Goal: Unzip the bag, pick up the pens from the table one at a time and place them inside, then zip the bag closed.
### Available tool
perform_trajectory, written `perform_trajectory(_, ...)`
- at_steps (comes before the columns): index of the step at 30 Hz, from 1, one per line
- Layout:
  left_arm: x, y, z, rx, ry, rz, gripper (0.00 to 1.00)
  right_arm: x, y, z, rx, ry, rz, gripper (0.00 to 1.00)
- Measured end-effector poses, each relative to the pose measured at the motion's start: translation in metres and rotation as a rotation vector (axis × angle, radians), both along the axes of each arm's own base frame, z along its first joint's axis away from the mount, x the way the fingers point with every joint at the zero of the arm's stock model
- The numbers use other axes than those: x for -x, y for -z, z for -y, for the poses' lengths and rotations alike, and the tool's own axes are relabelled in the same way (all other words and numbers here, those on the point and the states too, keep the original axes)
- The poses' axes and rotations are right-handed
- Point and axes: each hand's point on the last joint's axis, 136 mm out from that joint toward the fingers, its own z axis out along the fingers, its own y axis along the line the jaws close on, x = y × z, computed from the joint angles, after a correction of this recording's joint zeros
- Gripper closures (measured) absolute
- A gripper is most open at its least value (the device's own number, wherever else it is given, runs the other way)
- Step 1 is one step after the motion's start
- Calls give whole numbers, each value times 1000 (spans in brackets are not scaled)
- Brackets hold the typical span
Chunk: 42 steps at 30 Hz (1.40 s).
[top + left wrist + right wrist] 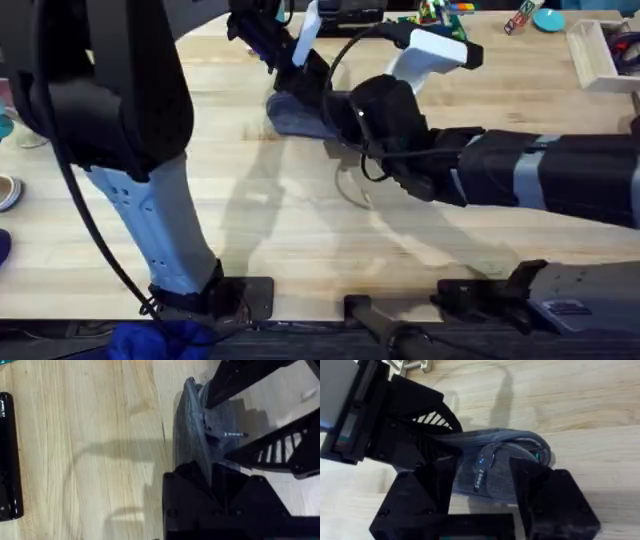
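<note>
Only the left gripper pinches the bag (505, 467) on the table (250, 210).

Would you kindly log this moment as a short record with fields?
bag: soft blue-grey fabric pouch lying on the pale wooden table
left gripper: at the pouch, black fingers straddling one end
right gripper: over the pouch, fingers either side of it
zipper: pull tab visible; open or closed, cannot tell
other: glossy black object beside the pouch

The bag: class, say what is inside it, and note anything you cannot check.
The bag lies on the table with both grippers at it. A green speck shows at its zipper line, perhaps a pen. The rest of its inside is covered by fabric and black fingers.
</note>
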Motion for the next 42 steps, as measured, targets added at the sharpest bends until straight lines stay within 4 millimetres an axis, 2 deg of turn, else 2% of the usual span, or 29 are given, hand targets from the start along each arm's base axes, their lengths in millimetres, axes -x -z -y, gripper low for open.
perform_trajectory(8, 1, 0, 0, 1, 0, -3, 959, 2, 4, 5, 15, 17, -14, 345)
perform_trajectory(13, 1, 0, 0, 1, 0, -3, 959, 1, 8, 8, 33, 29, -19, 420)
perform_trajectory(19, 1, 0, 0, 1, 0, -3, 959, -1, 15, 8, 45, 40, -19, 456)
perform_trajectory(23, 1, 0, 0, 1, 0, -3, 959, -1, 15, 10, 51, 47, -19, 531)
perform_trajectory(28, 1, 0, 0, 1, 0, -3, 959, -2, 16, 16, 67, 67, -19, 714)
perform_trajectory(32, 1, 0, 0, 1, 0, -3, 959, -3, 17, 19, 74, 76, -19, 932)
perform_trajectory(34, 1, 0, 0, 1, 0, -3, 959, -3, 17, 19, 76, 77, -19, 962)
perform_trajectory(42, 1, 0, 0, 1, 0, -3, 959, -3, 16, 19, 82, 74, -17, 968)
